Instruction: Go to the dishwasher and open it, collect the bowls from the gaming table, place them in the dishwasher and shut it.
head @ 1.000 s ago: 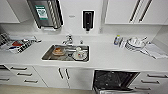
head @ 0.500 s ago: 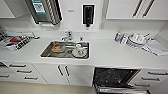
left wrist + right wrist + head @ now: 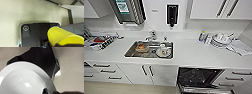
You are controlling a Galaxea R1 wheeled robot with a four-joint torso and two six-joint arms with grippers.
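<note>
The dishwasher point(image 3: 197, 77) stands open under the white counter at the lower right of the head view, its inside dark and its door point(image 3: 204, 89) folded down. In the left wrist view a yellow bowl point(image 3: 60, 36) hangs over the pale floor, my left gripper point(image 3: 50, 43) shut on its rim. A white bowl point(image 3: 25, 80) shows large in the right wrist view, with my right gripper point(image 3: 48, 91) shut on its edge. The gaming table is out of view.
A steel sink point(image 3: 149, 49) with dishes in it lies left of the dishwasher. Stacked plates point(image 3: 220, 40) and a cloth point(image 3: 240, 47) sit on the counter point(image 3: 194, 53) at the right, a dish rack point(image 3: 100, 41) at the left. White cabinet doors and drawers line the front.
The whole head picture has shifted a little as the camera moved. The open dishwasher shows slightly larger. Both bowls stay held.
</note>
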